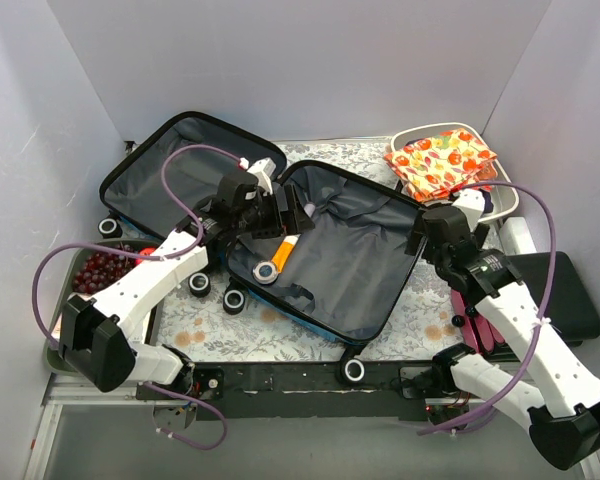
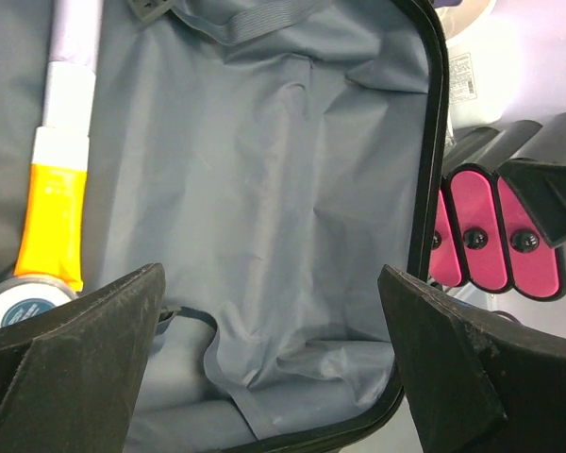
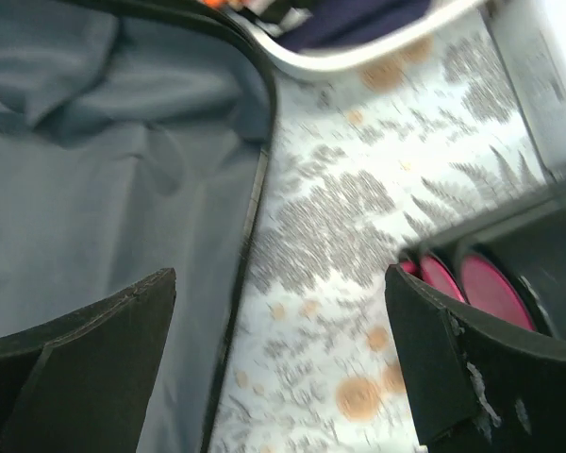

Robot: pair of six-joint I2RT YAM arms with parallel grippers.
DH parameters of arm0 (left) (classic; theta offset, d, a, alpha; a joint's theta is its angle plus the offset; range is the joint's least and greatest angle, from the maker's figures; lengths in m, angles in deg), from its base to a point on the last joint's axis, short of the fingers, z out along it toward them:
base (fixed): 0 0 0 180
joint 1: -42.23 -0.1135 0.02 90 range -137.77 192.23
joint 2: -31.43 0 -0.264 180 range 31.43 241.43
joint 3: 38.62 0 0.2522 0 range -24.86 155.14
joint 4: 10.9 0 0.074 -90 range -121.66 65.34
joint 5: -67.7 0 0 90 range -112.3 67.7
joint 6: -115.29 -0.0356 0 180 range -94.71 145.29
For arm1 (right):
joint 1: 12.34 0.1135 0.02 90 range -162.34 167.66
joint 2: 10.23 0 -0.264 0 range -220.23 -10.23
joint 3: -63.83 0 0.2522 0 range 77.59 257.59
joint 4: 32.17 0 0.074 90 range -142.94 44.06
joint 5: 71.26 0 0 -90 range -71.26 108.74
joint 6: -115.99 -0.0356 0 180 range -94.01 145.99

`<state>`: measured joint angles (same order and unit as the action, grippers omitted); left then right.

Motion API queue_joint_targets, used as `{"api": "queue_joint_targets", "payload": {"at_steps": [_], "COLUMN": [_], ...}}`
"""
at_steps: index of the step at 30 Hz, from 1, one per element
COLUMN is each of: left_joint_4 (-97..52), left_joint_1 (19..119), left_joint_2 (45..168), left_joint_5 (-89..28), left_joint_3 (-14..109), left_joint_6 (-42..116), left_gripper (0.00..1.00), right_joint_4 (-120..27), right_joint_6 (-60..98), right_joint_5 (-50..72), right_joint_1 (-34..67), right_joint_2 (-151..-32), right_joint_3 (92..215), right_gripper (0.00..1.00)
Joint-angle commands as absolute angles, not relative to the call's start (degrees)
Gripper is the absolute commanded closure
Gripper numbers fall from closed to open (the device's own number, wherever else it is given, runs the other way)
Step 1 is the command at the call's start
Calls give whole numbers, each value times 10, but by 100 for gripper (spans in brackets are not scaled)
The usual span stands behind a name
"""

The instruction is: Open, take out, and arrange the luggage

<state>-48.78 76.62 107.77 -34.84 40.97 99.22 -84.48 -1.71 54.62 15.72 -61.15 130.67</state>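
The luggage (image 1: 352,262) lies flat, opened into two halves with grey lining, blue shell edge showing. In its right half lie an orange-and-white tube (image 1: 285,250) and a round tin (image 1: 268,271). My left gripper (image 1: 285,215) hovers open over that half's back left; in the left wrist view the lining (image 2: 264,170) shows between its jaws, with the tube (image 2: 55,212) and tin (image 2: 21,307) at left. My right gripper (image 1: 420,235) is open at the case's right rim (image 3: 255,208), empty, lining to one side and tablecloth (image 3: 358,236) below it.
A white tub (image 1: 508,200) at back right holds an orange patterned cloth (image 1: 442,160). A flat black case (image 1: 570,290) and pink pieces (image 1: 477,325) lie right of the luggage. A tray of dark red fruit (image 1: 100,270) is at left. White walls enclose the table.
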Motion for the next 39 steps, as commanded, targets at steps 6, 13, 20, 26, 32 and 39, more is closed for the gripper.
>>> {"api": "queue_joint_targets", "payload": {"at_steps": [6, 13, 20, 26, 32, 39], "left_joint_4": [-440, -451, -458, -462, -465, -468], "left_joint_1": [784, 785, 787, 792, 795, 797], "left_joint_2": [1102, 1105, 1090, 1093, 1109, 1111], "left_joint_5": [-392, -388, -373, -365, -367, -365], "left_joint_3": [405, 411, 402, 400, 405, 403], "left_joint_6": [969, 949, 943, 940, 939, 939], "left_gripper": [2, 2, 2, 2, 2, 2], "right_joint_4": [-1131, -1206, -1205, -1206, -1204, -1106], "right_joint_6": [-187, -280, -320, -335, -329, -278], "right_joint_5": [579, 555, 617, 612, 628, 665], "right_joint_1": [160, 160, 158, 152, 139, 128], "right_joint_2": [-595, -575, -587, -573, -546, -575], "right_joint_3": [1349, 1320, 1286, 1256, 1235, 1260], "right_gripper": [2, 2, 2, 2, 2, 2]}}
